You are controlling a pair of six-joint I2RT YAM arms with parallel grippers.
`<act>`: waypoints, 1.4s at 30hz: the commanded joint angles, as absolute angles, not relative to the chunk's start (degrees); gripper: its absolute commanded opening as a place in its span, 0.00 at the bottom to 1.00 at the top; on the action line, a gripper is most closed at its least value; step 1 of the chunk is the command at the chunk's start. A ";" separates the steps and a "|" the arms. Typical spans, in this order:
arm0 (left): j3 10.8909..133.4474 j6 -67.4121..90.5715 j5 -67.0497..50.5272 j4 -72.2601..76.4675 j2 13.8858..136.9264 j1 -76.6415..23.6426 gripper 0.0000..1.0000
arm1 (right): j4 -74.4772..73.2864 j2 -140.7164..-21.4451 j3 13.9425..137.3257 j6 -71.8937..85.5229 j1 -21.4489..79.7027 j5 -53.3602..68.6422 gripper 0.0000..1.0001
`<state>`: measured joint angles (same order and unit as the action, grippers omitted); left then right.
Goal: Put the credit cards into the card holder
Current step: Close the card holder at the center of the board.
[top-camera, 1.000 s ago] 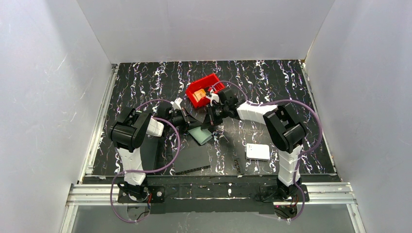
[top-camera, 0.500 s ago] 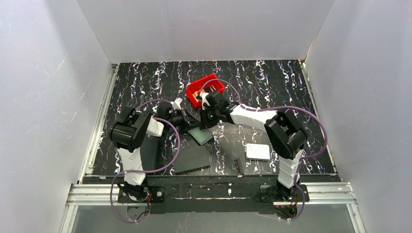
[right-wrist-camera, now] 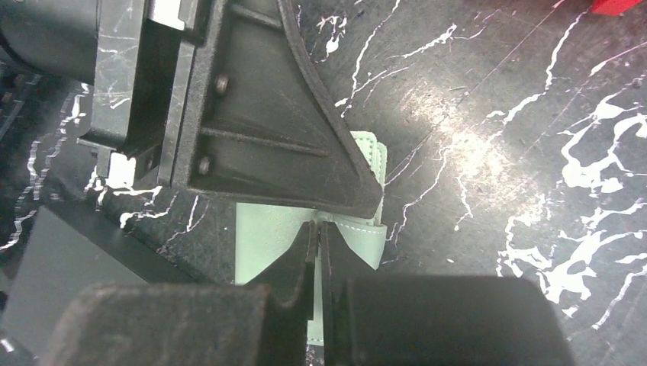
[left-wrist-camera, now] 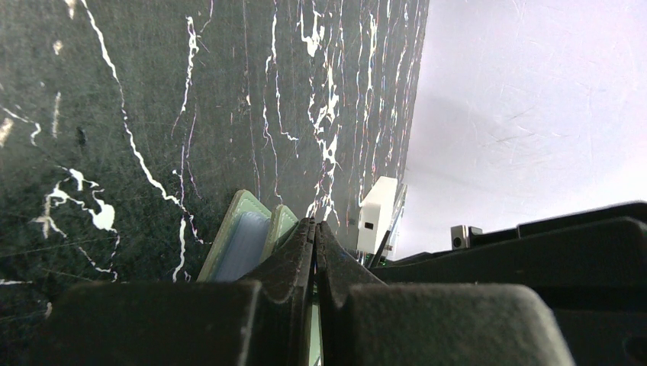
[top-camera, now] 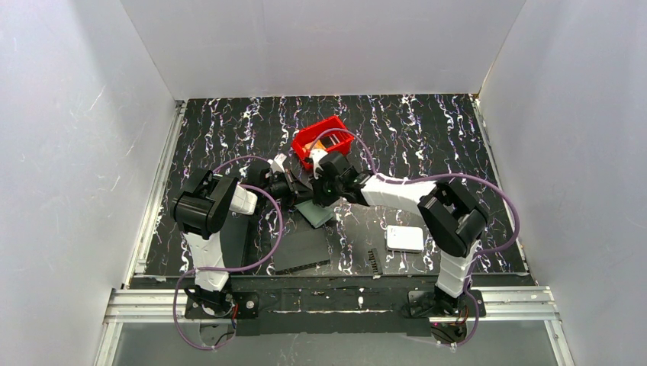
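The grey-green card holder (top-camera: 317, 216) lies on the black marbled table just in front of both grippers. My left gripper (top-camera: 299, 191) is shut on the card holder's edge; in the left wrist view a pale green strip shows between the fingers of that gripper (left-wrist-camera: 314, 226), and the holder (left-wrist-camera: 243, 238) fans open beside them. My right gripper (top-camera: 319, 192) is shut and hovers right over the holder (right-wrist-camera: 267, 236), tips (right-wrist-camera: 317, 226) almost against the left gripper's finger (right-wrist-camera: 290, 152). I see no card between the right fingers. An orange credit card (top-camera: 328, 142) lies in the red bin (top-camera: 305, 141).
A white rounded box (top-camera: 404, 239) sits at the front right. Flat black rectangles (top-camera: 301, 250) lie at the front centre, with a small black toothed strip (top-camera: 374, 259) beside them. White walls enclose the table on three sides.
My right gripper has turned almost in place over the card holder. The left arm has stayed put.
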<state>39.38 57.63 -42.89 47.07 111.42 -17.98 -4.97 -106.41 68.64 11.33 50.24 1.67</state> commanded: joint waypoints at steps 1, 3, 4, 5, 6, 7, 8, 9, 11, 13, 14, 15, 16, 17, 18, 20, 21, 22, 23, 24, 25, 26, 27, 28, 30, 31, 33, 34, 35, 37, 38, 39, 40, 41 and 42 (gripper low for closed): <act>35.66 51.51 -32.69 31.90 115.89 -18.69 0.00 | -7.46 -107.60 62.41 14.93 48.58 16.91 0.01; 35.83 51.50 -32.76 31.90 116.05 -18.68 0.00 | -4.53 -107.98 61.31 17.18 46.33 23.06 0.01; 35.92 51.47 -32.81 31.93 116.10 -18.65 0.00 | -3.20 -108.06 60.75 18.15 45.41 25.20 0.01; 35.88 51.46 -32.90 31.91 116.07 -18.68 0.00 | -2.08 -108.13 60.17 18.91 44.57 26.68 0.01; 35.86 51.46 -32.87 31.90 116.06 -18.64 0.00 | -0.88 -108.14 59.58 19.84 43.65 28.52 0.01; 35.78 51.44 -32.83 31.95 115.93 -18.69 0.00 | 0.81 -108.21 59.02 20.53 42.58 30.22 0.01; 35.75 51.41 -32.78 31.92 115.85 -18.72 0.00 | 1.21 -108.34 58.84 20.61 41.98 31.48 0.01; 35.77 51.34 -32.78 31.93 115.84 -18.64 0.00 | 1.12 -108.39 58.81 20.20 41.71 32.31 0.01; 35.85 51.34 -32.78 31.90 115.92 -18.66 0.00 | 0.15 -108.73 59.36 18.78 41.57 33.07 0.01; 35.86 51.41 -32.86 31.90 116.01 -18.72 0.00 | 0.09 -108.83 59.46 18.34 41.42 33.33 0.01; 35.86 51.35 -32.87 31.90 116.02 -18.72 0.00 | 0.09 -108.91 59.49 18.37 41.40 33.16 0.01; 35.86 51.39 -32.86 31.90 116.02 -18.65 0.00 | 0.09 -109.14 59.75 18.37 41.39 32.86 0.01; 35.86 51.37 -32.87 31.90 116.06 -18.68 0.00 | 0.09 -109.42 60.13 18.63 41.40 32.62 0.01; 35.86 51.41 -32.85 31.90 116.10 -18.64 0.00 | 0.34 -109.60 60.35 19.19 41.39 32.16 0.01; 35.86 51.39 -32.87 31.90 116.04 -18.67 0.00 | 0.48 -109.75 60.65 19.58 41.47 31.49 0.01; 35.85 51.42 -32.84 31.96 115.93 -18.65 0.00 | 0.31 -109.88 61.01 20.77 41.57 29.27 0.01; 35.77 51.33 -32.75 31.92 115.81 -18.66 0.00 | 0.12 -109.95 61.36 21.02 41.55 28.29 0.01; 35.77 51.33 -32.78 31.91 115.76 -18.64 0.00 | -1.21 -110.02 61.69 21.15 41.64 27.41 0.01; 35.76 51.34 -32.74 31.90 115.75 -18.67 0.00 | -2.45 -109.98 62.10 21.18 41.78 25.95 0.01; 35.77 51.33 -32.78 31.92 115.83 -18.64 0.00 | -3.33 -110.03 62.52 21.18 42.02 24.88 0.01; 35.74 51.39 -32.74 31.91 115.87 -18.69 0.00 | -4.40 -110.12 63.09 21.10 42.20 23.85 0.01; 35.70 51.35 -32.73 31.90 115.91 -18.64 0.00 | -5.38 -110.07 63.56 21.22 42.34 22.81 0.01; 35.76 51.41 -32.73 31.95 115.93 -18.63 0.00 | -6.10 -110.12 63.93 21.22 42.69 21.62 0.01; 35.76 51.40 -32.78 31.91 115.87 -18.69 0.00 | -7.33 -109.98 64.58 20.93 43.16 20.15 0.01; 35.85 51.37 -32.74 31.90 115.93 -18.70 0.00 | -9.74 -110.07 65.79 20.51 44.23 17.63 0.01; 35.85 51.37 -32.77 31.92 115.85 -18.72 0.00 | -10.20 -110.28 66.13 20.35 44.55 17.26 0.01; 35.86 51.41 -32.84 31.92 115.93 -18.67 0.00 | -11.75 -110.46 66.60 19.69 45.51 14.83 0.01; 35.86 51.37 -32.87 31.95 115.92 -18.66 0.00 | -12.10 -110.47 66.66 19.34 45.80 13.73 0.01; 35.85 51.34 -32.83 31.91 115.85 -18.69 0.00 | -12.51 -110.47 66.75 19.34 45.99 13.04 0.01; 35.86 51.41 -32.87 31.90 115.84 -18.72 0.00 | -13.76 -110.86 67.55 18.82 46.84 11.32 0.01; 35.86 51.37 -32.86 31.92 115.88 -18.69 0.00 | -14.67 -111.08 68.24 18.70 47.37 10.07 0.01; 35.94 51.37 -32.87 31.91 115.87 -18.67 0.00 | -15.07 -111.20 68.63 18.58 47.86 9.08 0.01; 35.95 51.41 -32.87 31.90 115.92 -18.67 0.00 | -15.61 -111.29 69.22 18.68 48.22 8.30 0.01; 35.95 51.42 -32.87 31.90 115.93 -18.70 0.00 | -16.17 -111.55 69.66 18.76 48.51 7.54 0.01; 35.95 51.42 -32.87 31.95 115.93 -18.67 0.00 | -16.58 -111.75 69.96 18.97 48.79 6.86 0.01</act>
<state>39.40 57.60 -42.87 46.92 111.39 -17.98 -8.03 -107.33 69.69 19.70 45.39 11.75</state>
